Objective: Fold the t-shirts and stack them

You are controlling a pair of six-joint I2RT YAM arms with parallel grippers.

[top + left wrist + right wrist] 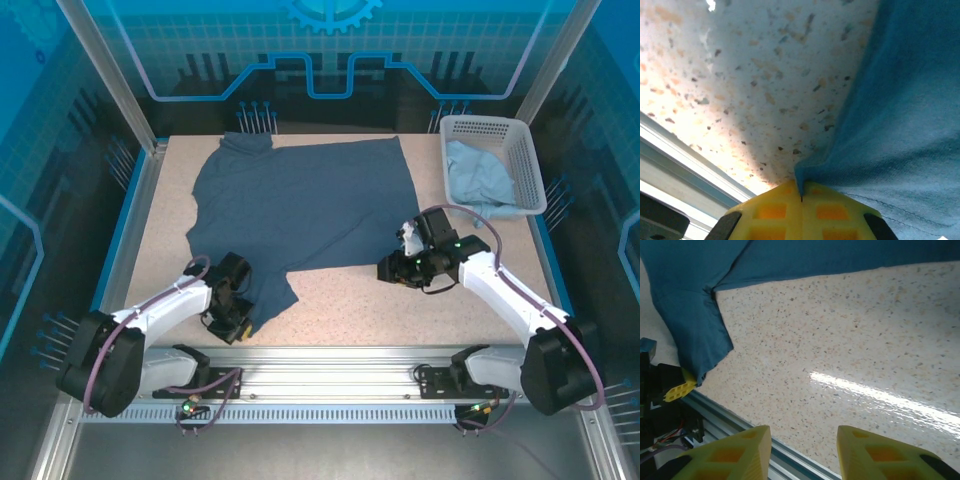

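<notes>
T-shirts are both sitting unfolded, so we are judging the task barely begun: no fold made, no stack started.

From above, we are seeing the dark t-shirt (300,205) lying spread flat on the counter (350,310), while the pale t-shirt (478,175) is lying crumpled in the basket (528,160). The left pincer (232,318) is sitting at the dark t-shirt's near corner; the right pincer (392,268) is hovering by its near hem.

In the left wrist view, the left pincer (801,199) is clenching that corner of the dark t-shirt (900,125).

In the right wrist view, the right pincer (804,442) is standing released above bare counter (865,340), with the dark t-shirt (687,315) lying beyond it.
</notes>
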